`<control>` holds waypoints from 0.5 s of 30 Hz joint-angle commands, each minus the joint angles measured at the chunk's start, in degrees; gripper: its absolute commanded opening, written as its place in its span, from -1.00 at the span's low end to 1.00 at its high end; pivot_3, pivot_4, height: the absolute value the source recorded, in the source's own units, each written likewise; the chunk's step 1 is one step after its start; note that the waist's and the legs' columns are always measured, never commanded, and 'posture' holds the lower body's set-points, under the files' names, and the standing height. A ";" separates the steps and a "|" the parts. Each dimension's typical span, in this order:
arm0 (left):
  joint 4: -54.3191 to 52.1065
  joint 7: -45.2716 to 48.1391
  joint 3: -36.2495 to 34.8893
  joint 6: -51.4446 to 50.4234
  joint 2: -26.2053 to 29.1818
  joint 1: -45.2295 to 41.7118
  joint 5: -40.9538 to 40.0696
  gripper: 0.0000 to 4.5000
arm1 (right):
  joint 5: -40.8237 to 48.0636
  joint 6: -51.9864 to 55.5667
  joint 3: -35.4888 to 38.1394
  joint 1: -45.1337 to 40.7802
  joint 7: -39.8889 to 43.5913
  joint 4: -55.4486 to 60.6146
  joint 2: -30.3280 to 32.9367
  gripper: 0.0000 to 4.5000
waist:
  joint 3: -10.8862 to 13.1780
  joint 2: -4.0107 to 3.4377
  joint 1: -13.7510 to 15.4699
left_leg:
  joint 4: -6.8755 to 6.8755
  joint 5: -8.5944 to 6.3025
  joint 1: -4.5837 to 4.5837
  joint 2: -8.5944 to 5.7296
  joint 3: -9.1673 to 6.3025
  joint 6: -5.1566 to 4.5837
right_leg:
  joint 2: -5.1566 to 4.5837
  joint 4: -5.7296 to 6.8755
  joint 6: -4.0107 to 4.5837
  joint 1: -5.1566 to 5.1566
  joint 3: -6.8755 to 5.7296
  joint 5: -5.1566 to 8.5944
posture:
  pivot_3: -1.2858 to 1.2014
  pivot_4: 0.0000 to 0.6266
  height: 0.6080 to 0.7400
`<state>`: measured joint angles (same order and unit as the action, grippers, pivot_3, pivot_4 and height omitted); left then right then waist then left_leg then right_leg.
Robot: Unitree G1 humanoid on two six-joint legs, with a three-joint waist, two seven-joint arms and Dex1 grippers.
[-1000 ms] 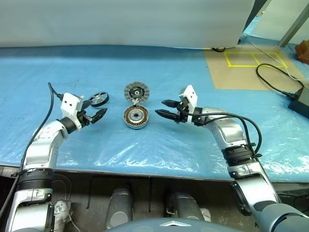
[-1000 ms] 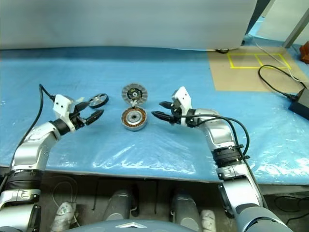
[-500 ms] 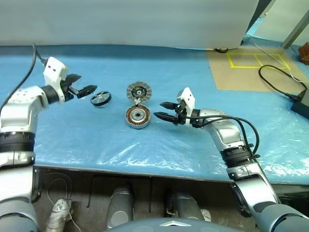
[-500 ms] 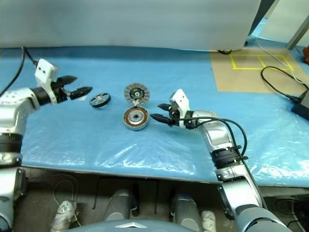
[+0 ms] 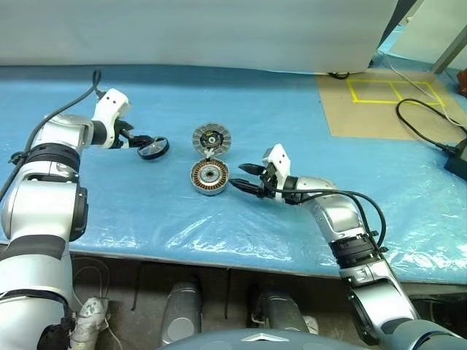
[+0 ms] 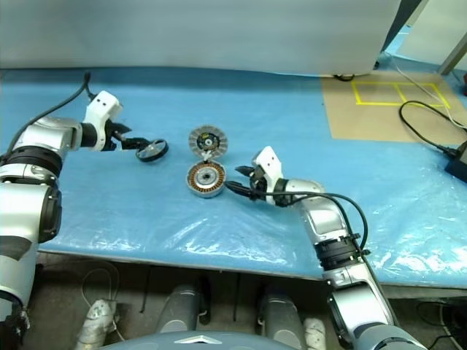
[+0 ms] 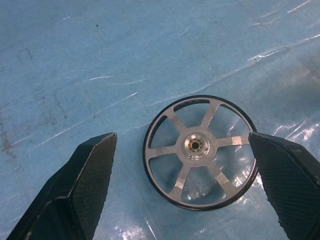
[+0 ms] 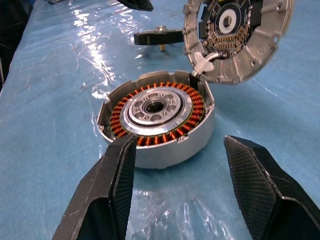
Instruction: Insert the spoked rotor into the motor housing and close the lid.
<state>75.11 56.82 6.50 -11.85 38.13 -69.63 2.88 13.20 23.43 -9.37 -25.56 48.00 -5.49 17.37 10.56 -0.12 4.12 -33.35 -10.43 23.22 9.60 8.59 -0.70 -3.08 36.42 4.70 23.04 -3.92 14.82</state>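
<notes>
The left gripper (image 7: 182,180) is seen with its two black, woven-textured fingers (image 7: 82,187) spread wide on either side of the spoked rotor (image 7: 201,151), which lies tilted on the glossy, wrinkled blue sheet (image 5: 292,109) between the fingertips; whether either finger touches its rim cannot be told. The rotor is a thin wheel with a dark outer ring and flat silver spokes meeting at a small round hub.

The right gripper (image 8: 177,165) is held with its fingers apart, nothing between them. Just ahead of its fingertips stands the motor housing (image 8: 159,122), a squat silver cylinder with a ring of copper-orange windings around a bright central bearing plate. Beyond the housing, the lid (image 8: 239,37) is seen as a round grey ribbed metal disc, tilted up and touching the housing's far rim.
</notes>
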 commanded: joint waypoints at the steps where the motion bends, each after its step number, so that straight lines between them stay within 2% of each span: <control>1: 0.69 -0.22 -0.53 1.44 0.10 -1.18 1.84 0.98 | 0.52 1.15 0.21 1.57 -1.02 5.00 0.78 0.29 | 0.02 0.06 -0.02 | 0.00 0.00 0.01 0.00 0.00 0.00 | 0.00 0.00 -0.01 0.00 0.00 0.00 | 0.03 -0.52 1.00; 7: 1.54 0.25 0.50 -0.51 -0.50 -5.47 5.30 0.98 | 1.06 3.24 0.55 1.78 -1.22 6.83 2.18 0.29 | 0.10 0.28 0.23 | -0.01 0.00 -0.02 0.01 -0.02 0.00 | -0.01 0.04 0.00 -0.01 -0.01 0.00 | 0.03 -0.52 1.00; 15: 2.32 0.45 8.36 0.89 -2.44 -8.99 15.87 0.98 | 0.53 3.08 -0.93 -0.46 -0.20 3.91 1.83 0.29 | 0.11 0.31 0.33 | 0.04 0.00 -0.03 -0.01 -0.02 0.01 | -0.03 -0.02 0.00 -0.03 -0.01 0.00 | 0.03 -0.52 1.00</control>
<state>77.57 56.84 13.76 -11.78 35.34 -77.38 16.90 13.29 26.88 -10.00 -24.88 47.44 -2.26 19.46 10.67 0.18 4.44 -33.31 -10.43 23.19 9.58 8.57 -0.70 -3.11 36.41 4.70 23.01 -3.93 14.82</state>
